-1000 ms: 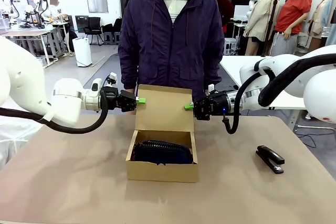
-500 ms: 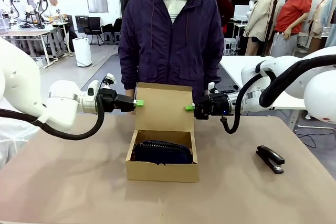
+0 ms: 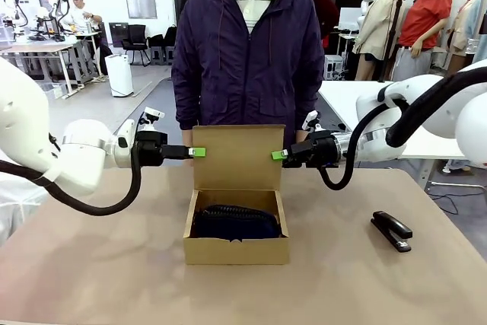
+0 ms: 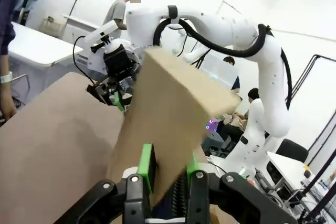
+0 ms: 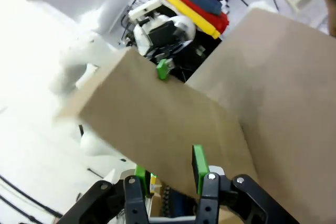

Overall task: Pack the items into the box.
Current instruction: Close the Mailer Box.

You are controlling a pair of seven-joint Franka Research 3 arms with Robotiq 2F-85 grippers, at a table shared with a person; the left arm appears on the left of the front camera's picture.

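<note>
The brown cardboard box point(image 3: 236, 250) sits mid-table with its flap lid point(image 3: 236, 157) standing upright at the back. A navy zippered pouch point(image 3: 234, 222) lies inside and fills most of the box. My left gripper point(image 3: 196, 152) is shut on the lid's left edge, and my right gripper point(image 3: 278, 155) is shut on its right edge. In the left wrist view the lid point(image 4: 173, 114) runs between the green pads of the left gripper point(image 4: 169, 161). In the right wrist view the lid point(image 5: 157, 119) likewise passes between the pads of the right gripper point(image 5: 169, 169).
A person point(image 3: 247, 58) in a dark purple jacket stands right behind the box at the far table edge. A black stapler point(image 3: 392, 231) lies on the table to the right. Bare tabletop point(image 3: 91, 264) spreads in front and to the left.
Both grippers have risen slightly and the lid has swung from leaning back to standing straighter. The box now sits squarer to the camera. The pouch has not moved.
</note>
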